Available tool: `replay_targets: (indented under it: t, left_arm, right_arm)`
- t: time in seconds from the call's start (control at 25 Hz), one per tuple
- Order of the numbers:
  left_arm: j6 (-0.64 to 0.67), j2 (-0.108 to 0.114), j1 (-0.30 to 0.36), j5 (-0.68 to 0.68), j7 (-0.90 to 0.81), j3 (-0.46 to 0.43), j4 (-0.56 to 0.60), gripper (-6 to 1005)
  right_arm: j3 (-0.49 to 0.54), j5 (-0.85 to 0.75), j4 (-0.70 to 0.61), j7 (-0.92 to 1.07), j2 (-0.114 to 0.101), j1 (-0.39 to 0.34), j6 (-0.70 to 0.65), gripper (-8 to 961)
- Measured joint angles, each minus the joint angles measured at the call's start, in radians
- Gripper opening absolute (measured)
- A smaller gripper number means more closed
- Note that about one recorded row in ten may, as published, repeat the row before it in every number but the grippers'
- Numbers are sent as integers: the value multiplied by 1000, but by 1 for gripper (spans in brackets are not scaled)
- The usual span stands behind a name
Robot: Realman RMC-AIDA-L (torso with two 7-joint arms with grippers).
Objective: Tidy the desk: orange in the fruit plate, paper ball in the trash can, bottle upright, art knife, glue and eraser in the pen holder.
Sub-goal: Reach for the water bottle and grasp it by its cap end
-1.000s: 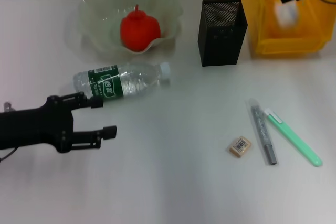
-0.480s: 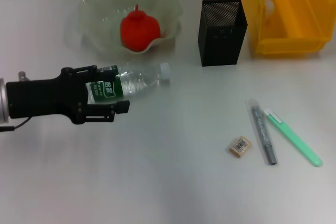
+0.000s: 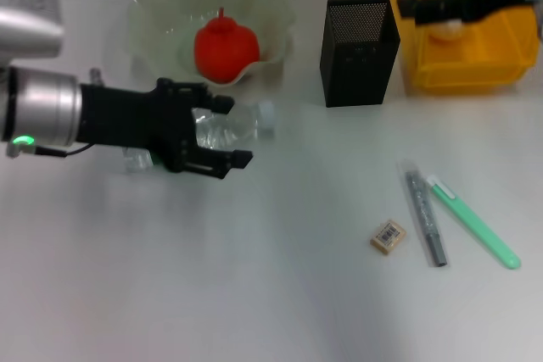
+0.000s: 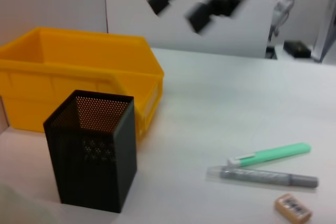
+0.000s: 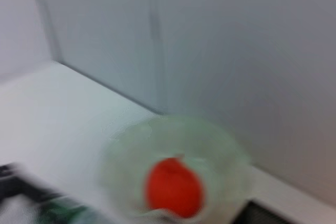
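Now the left gripper [image 3: 227, 131] is above the bottle [image 3: 233, 123], its fingers apart. That bottle lies flat on the white surface [image 3: 280, 294], its cap [image 3: 265, 112] pointing right, just near of the fruit plate [image 3: 153, 19], which holds the orange [image 3: 225, 50]. Far right, the right gripper [image 3: 433, 8] hangs over the yellow trash can [image 3: 462, 74]; its fingers are apart.
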Motion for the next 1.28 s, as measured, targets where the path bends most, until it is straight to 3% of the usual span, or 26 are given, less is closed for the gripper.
replay_targets:
  t: [0.2,0.48,0.76,1.28]
  left_arm:
    - [-138,-2,-35,2,-74,156,38,707]
    - [-339,-5,-63,57,-141,325,41,703]
    - [-511,-10,-62,68,-173,484,33,700]
    - [-751,-12,-74,81,-228,674,-8,695]
  right_arm:
    - [52,252,91,-220,-2,-123,-56,840]
    - [241,392,254,-473,-1,-193,-256,839]
    - [423,440,413,-582,-4,-189,-375,839]
    - [449,439,433,-578,-4,-176,-370,839]
